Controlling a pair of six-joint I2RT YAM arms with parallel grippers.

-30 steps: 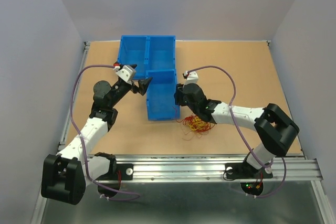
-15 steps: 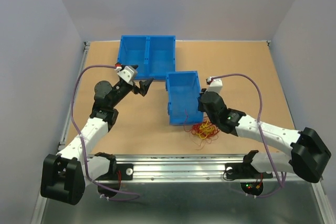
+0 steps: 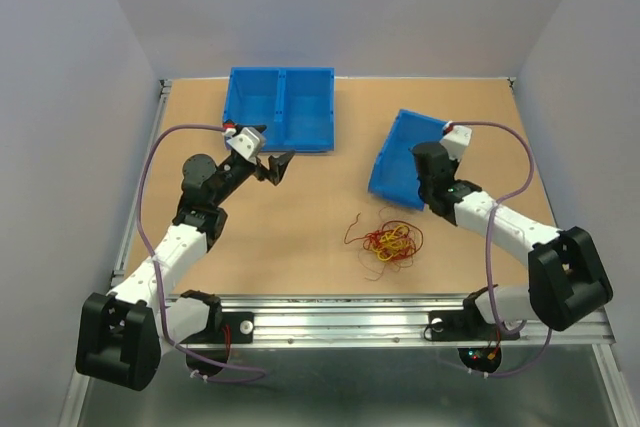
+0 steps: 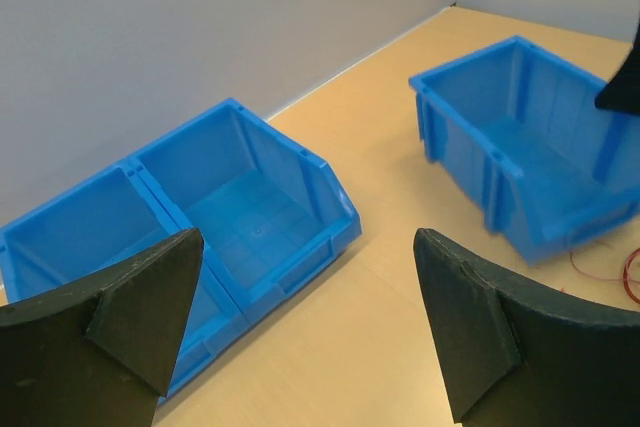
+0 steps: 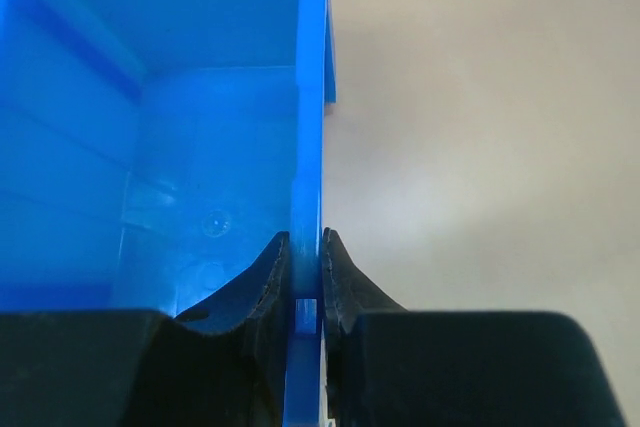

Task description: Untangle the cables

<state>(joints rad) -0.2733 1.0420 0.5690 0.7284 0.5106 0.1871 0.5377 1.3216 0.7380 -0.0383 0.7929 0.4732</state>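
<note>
At the right gripper (image 5: 306,247), the jaws clamp the wall of a tilted blue bin (image 3: 398,162); the left gripper (image 4: 308,247) gapes wide, empty. Nearer the arms, the cables (image 3: 388,242) lie knotted on the table (image 3: 300,247), apart from both. This looks like bin-clearing; next, likely, park it and pinch one strand.

The whole tabletop (image 3: 300,232) is taken in from high above and behind the arm bases (image 3: 450,327), looking down and forward toward the back wall (image 3: 340,7). From the left wrist, the scene is viewed low and obliquely, between the spread fingers of the left pincer (image 4: 309,237); the paired blue bins (image 4: 230,207) and the single blue bin (image 4: 520,147) are shared with the overhead view. From the right wrist, only that single blue bin's wall, clamped in the right pincer (image 5: 305,237), is shown, very close.
</note>
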